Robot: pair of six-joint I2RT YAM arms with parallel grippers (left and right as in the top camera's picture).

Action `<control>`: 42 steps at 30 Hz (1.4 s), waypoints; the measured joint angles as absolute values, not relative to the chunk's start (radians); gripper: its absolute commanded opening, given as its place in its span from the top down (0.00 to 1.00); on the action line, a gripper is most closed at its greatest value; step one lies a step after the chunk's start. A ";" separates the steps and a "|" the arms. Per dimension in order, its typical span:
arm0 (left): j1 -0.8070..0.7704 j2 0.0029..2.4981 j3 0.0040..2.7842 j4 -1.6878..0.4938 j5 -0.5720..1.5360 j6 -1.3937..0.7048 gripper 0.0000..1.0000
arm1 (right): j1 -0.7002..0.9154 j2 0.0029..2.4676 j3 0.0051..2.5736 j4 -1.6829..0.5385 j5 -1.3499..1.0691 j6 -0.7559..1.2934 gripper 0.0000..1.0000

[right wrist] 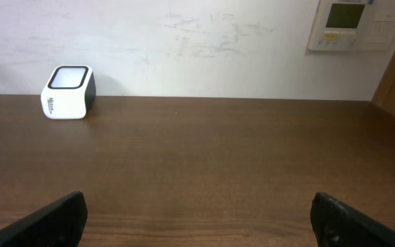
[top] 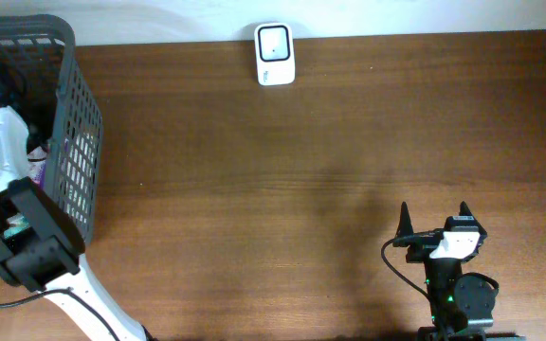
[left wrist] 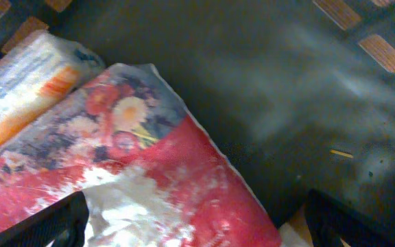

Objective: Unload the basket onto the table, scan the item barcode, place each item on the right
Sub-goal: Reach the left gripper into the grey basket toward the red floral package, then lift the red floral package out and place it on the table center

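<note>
The item, a red packet with a flower print and a crinkled white patch [left wrist: 149,171], lies on the dark floor of the grey mesh basket [top: 76,142]. My left gripper [left wrist: 201,223] hangs open just over it, one finger over the packet and the other off its edge, gripping nothing. In the overhead view the left arm [top: 22,237] reaches into the basket and its fingers are hidden. The white barcode scanner [top: 275,54] stands at the table's back edge, also seen far left in the right wrist view [right wrist: 68,92]. My right gripper [top: 434,216] stands open and empty over the front right of the table.
A second packet in clear and orange wrap [left wrist: 19,96] lies beside the red one in the basket. A wall panel [right wrist: 352,24] hangs behind the table. Bare wooden tabletop [top: 282,189] lies between basket, scanner and right arm.
</note>
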State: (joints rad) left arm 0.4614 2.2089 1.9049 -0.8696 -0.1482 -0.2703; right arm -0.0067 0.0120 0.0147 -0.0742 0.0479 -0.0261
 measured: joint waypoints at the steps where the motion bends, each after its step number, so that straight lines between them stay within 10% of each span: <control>1: 0.448 2.210 1.905 -0.870 -0.166 -0.270 0.07 | -0.007 0.012 0.015 -0.074 0.048 -0.025 0.02; 4: 0.442 2.232 1.906 -0.894 -0.189 -0.274 0.22 | -0.007 0.012 0.015 -0.074 0.048 -0.026 0.02; 10: 0.443 2.269 1.913 -0.928 -0.269 -0.279 1.00 | -0.007 0.012 0.015 -0.075 0.048 -0.026 0.02; 25: 0.445 1.811 2.156 -0.959 -0.115 -0.350 1.00 | -0.007 0.012 0.015 -0.074 0.048 -0.026 0.01; 31: 0.435 1.647 2.165 -0.813 0.338 -0.372 1.00 | -0.007 0.012 0.015 -0.074 0.048 -0.026 0.02; 42: -0.176 1.732 2.112 -0.830 0.461 -0.379 1.00 | -0.007 0.012 0.015 -0.074 0.048 -0.026 0.02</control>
State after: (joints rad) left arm -0.1757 1.7317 2.1117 -0.8303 0.4610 -0.3786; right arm -0.0067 0.0120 0.0147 -0.0742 0.0479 -0.0257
